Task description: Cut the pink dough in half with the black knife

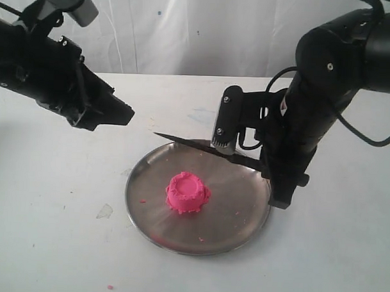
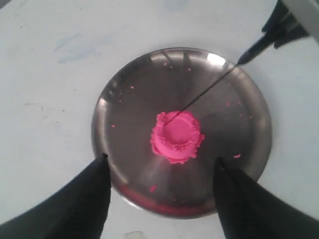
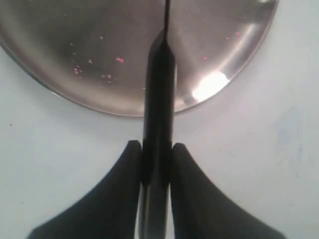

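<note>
The pink dough (image 1: 187,192) is one whole round mound in the middle of the round steel plate (image 1: 142,176). My right gripper (image 1: 263,165) is shut on the black knife (image 1: 188,144) by its handle. The blade hangs level over the plate's far side, tip pointing left, apart from the dough. In the right wrist view the gripper (image 3: 157,147) clamps the knife (image 3: 159,74) above the plate's rim (image 3: 99,94). My left gripper (image 1: 122,114) hovers at the upper left, open and holding nothing. From its camera the gripper (image 2: 161,158) looks down on the dough (image 2: 177,137), knife (image 2: 209,89) and plate (image 2: 124,99).
Small pink crumbs (image 2: 152,188) lie scattered on the plate. One more crumb (image 1: 110,287) and a pale scrap (image 1: 104,211) lie on the white table (image 1: 44,230) left of the plate. A white backdrop stands behind.
</note>
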